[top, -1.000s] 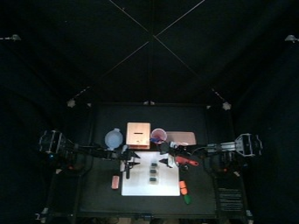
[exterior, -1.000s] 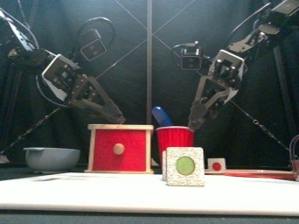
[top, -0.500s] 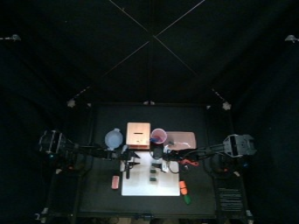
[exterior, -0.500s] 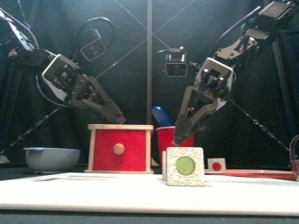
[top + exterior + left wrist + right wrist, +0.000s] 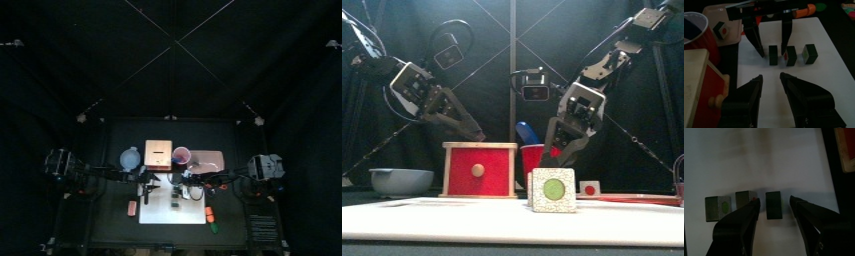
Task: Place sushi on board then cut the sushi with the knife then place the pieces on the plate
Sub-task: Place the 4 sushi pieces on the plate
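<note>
Right pincer (image 5: pixel 774 202): jaws wide apart, empty, above end sushi piece (image 5: pixel 773 209).
Left pincer (image 5: pixel 771 76): jaws apart, empty, above white board (image 5: pixel 821 97).
Sushi (image 5: pixel 789 55): three pieces on board.

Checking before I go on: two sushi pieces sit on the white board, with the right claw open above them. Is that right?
Not quite. There are three sushi pieces, not two. The right wrist view shows them in a row on the white board, with the right claw open above them.
</note>
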Controlling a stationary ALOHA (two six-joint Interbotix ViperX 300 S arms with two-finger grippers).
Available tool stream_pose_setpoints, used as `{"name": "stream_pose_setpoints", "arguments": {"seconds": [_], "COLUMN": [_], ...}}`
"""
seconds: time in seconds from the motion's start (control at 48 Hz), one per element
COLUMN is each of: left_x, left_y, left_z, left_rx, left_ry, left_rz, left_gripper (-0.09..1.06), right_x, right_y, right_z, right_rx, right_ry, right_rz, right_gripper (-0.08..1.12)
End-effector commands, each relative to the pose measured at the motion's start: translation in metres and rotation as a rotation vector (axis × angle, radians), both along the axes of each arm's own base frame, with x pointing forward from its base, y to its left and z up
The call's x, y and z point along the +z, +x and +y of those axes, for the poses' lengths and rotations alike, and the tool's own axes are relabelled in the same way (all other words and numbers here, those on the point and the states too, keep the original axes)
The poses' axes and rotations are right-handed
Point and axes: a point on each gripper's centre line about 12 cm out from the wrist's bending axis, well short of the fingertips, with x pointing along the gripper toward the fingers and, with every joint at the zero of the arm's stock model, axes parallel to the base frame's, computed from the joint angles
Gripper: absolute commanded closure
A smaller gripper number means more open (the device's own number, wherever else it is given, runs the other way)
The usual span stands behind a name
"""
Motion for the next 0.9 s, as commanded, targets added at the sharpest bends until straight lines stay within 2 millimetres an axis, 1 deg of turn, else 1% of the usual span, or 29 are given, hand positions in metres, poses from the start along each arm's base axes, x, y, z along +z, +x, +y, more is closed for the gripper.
{"name": "stream_pose_setpoints", "arguments": {"seconds": [0.021, 0.146, 0.208, 0.271, 0.312, 0.417, 0.479, 0.562, 0.708, 0.812, 0.896], "left_x": [0.005, 0.005, 0.005, 0.005, 0.005, 0.005, 0.005, 0.005, 0.005, 0.005, 0.005], "left_y": [0.002, 0.002, 0.003, 0.002, 0.002, 0.002, 0.002, 0.002, 0.002, 0.002, 0.002], "left_z": [0.001, 0.001, 0.001, 0.001, 0.001, 0.001, 0.001, 0.001, 0.001, 0.0, 0.0], "left_rx": [0.002, 0.003, 0.002, 0.003, 0.002, 0.002, 0.002, 0.002, 0.002, 0.002, 0.004], "left_ry": [0.0, 0.0, 0.0, 0.0, -0.001, -0.001, -0.001, -0.001, -0.001, -0.003, -0.005], "left_rz": [-0.018, -0.018, -0.02, -0.018, -0.018, -0.018, -0.018, -0.018, -0.018, -0.018, -0.018], "left_gripper": [0.22, 0.22, 0.22, 0.22, 0.22, 0.22, 0.22, 0.22, 0.22, 0.22, 0.22], "right_x": [0.01, 0.007, 0.009, 0.013, 0.015, 0.027, 0.035, 0.044, 0.054, 0.062, 0.063], "right_y": [0.007, 0.008, 0.008, 0.007, 0.006, -0.002, -0.009, -0.023, -0.053, -0.077, -0.098], "right_z": [0.001, 0.001, 0.002, 0.0, 0.0, 0.002, -0.002, -0.012, -0.035, -0.054, -0.071], "right_rx": [0.004, 0.008, 0.009, 0.007, 0.009, 0.018, 0.012, -0.013, -0.087, -0.156, -0.225], "right_ry": [-0.003, -0.003, -0.002, 0.0, 0.003, 0.013, 0.017, 0.021, 0.032, 0.031, 0.027], "right_rz": [-0.032, -0.025, -0.025, -0.026, -0.023, -0.023, -0.028, -0.033, -0.042, -0.066, -0.075], "right_gripper": [0.22, 0.34, 0.42, 0.46, 0.48, 0.47, 0.46, 0.46, 0.46, 0.46, 0.46]}}
